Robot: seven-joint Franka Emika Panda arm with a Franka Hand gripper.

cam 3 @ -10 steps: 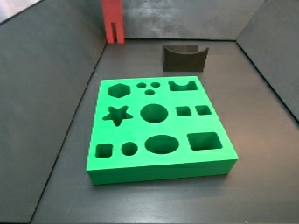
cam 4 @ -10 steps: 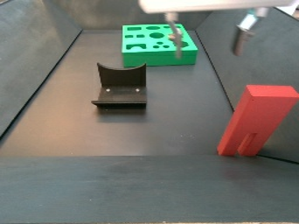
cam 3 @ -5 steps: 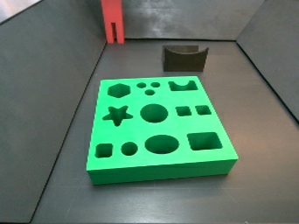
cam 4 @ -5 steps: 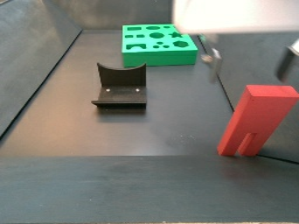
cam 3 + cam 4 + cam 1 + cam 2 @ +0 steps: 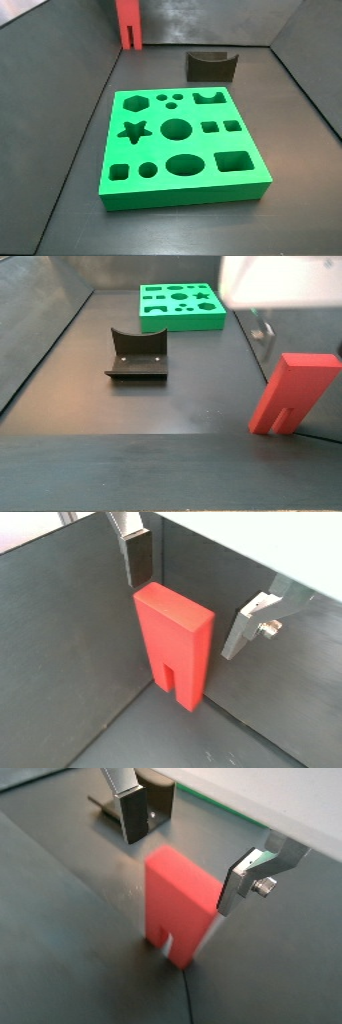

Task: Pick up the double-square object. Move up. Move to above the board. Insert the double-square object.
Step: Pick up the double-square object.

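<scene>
- Above the double-square object (image 5: 173, 645), which stands upright in the bench corner, the hand (image 5: 198, 594) hangs released, fingers (image 5: 135, 554) straddling its top without touching.
- Nothing grasped yet: pickup, lift, carry and insertion all remain.
- Well apart, the board (image 5: 181, 148) lies with every hole empty.

Both wrist views look steeply down past the pincer (image 5: 194, 592); both side views, seemingly opposed, share the board (image 5: 181, 150).

We see the red piece (image 5: 174, 642) as smooth matt plastic. The claw (image 5: 198, 587) above it has flat fingers (image 5: 250, 624) of brushed silver metal with dark pads. The green board (image 5: 181, 140) looks matt and smooth. The worktop (image 5: 160, 406) is dark, matt, slightly speckled.
</scene>
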